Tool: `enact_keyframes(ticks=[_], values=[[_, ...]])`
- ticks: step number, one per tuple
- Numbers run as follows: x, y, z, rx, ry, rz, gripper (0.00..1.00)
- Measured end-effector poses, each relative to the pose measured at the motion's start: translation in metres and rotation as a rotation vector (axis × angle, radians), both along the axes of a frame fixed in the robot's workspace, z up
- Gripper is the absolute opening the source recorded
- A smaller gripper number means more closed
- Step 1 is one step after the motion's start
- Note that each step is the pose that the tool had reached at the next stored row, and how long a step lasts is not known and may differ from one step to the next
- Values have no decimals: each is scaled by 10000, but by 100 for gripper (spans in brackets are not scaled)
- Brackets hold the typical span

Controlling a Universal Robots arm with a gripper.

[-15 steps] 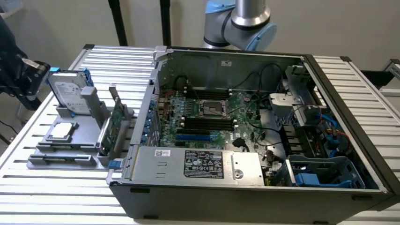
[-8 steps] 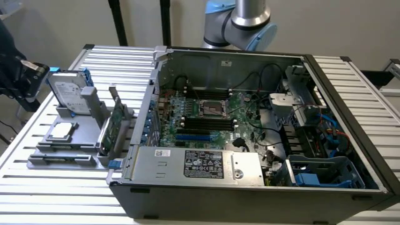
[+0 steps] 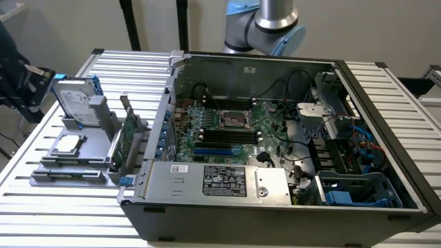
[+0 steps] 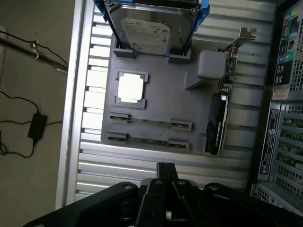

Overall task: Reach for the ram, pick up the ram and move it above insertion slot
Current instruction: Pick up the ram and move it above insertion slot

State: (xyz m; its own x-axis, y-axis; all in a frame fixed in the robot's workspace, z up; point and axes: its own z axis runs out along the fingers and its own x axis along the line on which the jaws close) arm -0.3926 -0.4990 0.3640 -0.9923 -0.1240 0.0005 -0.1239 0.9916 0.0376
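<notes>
Evidently only beginning the reach: hovering near the tray (image 4: 156, 94) with gripper (image 4: 165, 166) clenched on nothing, not yet touching the ram (image 4: 149, 140) lying in it, nor lifting it.

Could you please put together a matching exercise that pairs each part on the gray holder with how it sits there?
Things:
1. hard drive
2. ram
3. expansion card
4. processor chip

States:
A. lying flat, square and silvery
B. standing on edge, nearest the computer case
C. propped upright, blue trim at its sides
D. thin green strip standing low on its long edge

Pairs: 1-C, 2-D, 3-B, 4-A
</notes>
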Motion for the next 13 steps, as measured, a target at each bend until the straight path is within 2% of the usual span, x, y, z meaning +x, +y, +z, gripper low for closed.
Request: enact_keyframes(ticks=[13], values=[[1,0,-6,0,1,2360,11]])
